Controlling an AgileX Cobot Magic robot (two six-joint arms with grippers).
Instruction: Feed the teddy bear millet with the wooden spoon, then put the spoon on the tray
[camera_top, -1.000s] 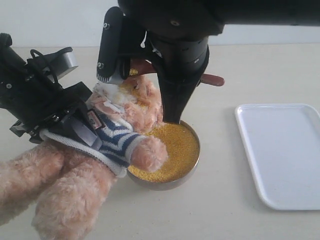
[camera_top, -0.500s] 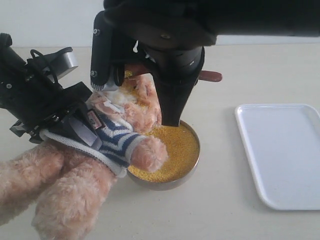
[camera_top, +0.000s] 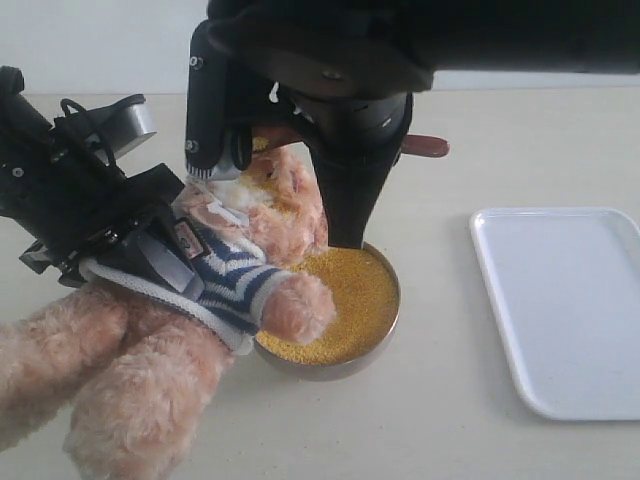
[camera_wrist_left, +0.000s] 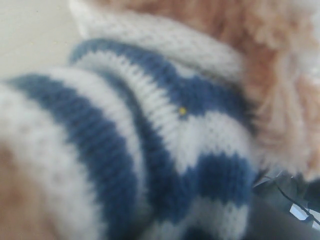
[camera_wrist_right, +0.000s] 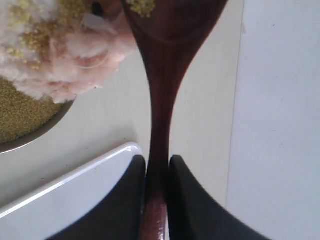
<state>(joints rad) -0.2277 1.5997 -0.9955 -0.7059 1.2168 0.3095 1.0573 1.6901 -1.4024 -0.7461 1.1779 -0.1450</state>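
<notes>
My left gripper (camera_top: 160, 260) is shut on the striped-shirted torso of the teddy bear (camera_top: 285, 205), which leans over the metal bowl (camera_top: 388, 325) of millet (camera_top: 345, 295). The left wrist view is filled by the bear's blue-and-white shirt (camera_wrist_left: 165, 150); that gripper's fingers do not show there. My right gripper (camera_wrist_right: 157, 167) is shut on the slim handle of the wooden spoon (camera_wrist_right: 161, 75), whose bowl is at the bear's muzzle (camera_wrist_right: 55, 45) and carries a few grains. Millet clings to the muzzle fur. The spoon's handle end (camera_top: 428, 147) sticks out behind the right arm.
The white tray (camera_top: 560, 300) lies flat on the table (camera_top: 440, 420) to the right of the metal bowl. The bulky black right arm (camera_top: 350, 90) hangs over the bear's head and the bowl's far rim. The bear's legs (camera_top: 120, 390) spread toward the front left.
The right gripper has moved slightly up with the spoon and its handle end has risen a little. The bear and the left gripper have not moved.
</notes>
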